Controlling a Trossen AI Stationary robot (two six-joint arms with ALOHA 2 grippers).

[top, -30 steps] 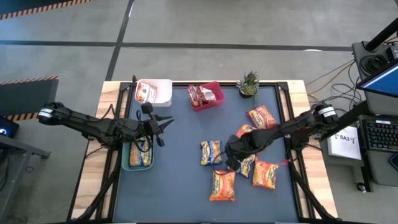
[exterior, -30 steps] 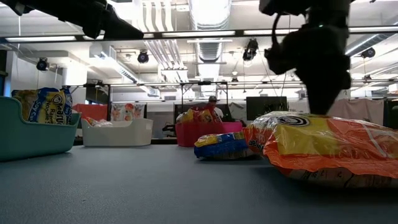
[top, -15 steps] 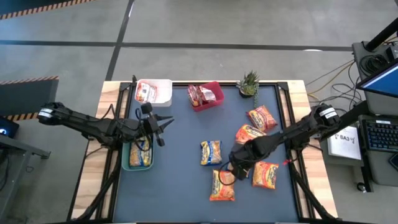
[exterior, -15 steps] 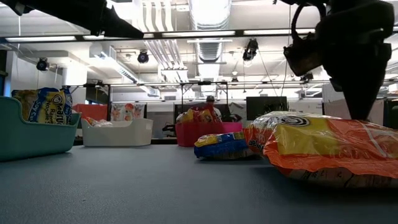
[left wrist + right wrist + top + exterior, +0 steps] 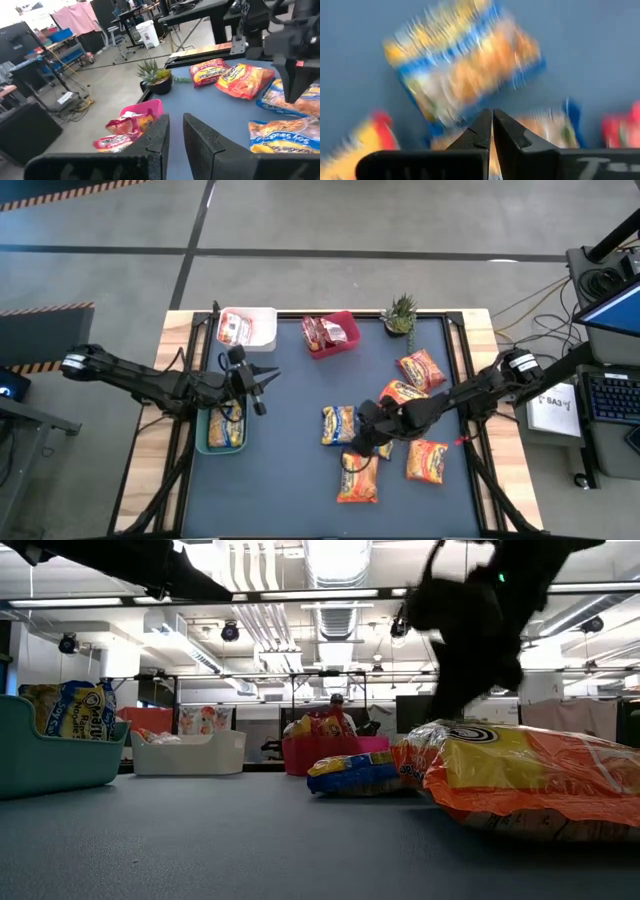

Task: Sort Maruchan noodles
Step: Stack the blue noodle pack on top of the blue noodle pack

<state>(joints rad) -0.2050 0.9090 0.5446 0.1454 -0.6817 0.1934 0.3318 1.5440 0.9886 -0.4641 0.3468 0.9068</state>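
High view: loose noodle packets (image 5: 358,478) lie scattered on the right half of the table (image 5: 285,480), and some are already in the bins.
The right gripper (image 5: 366,442), fingers pressed together and empty, hangs over the blue-and-yellow packet (image 5: 339,425) near the middle; the left gripper (image 5: 262,387) waits almost shut above the teal bin (image 5: 206,442). These packets look light, crinkly and slippery, with brittle noodles inside, so a gentle pinch across a short edge seems safest.

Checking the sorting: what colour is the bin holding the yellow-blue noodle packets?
Teal green bin, clearest in the low view.
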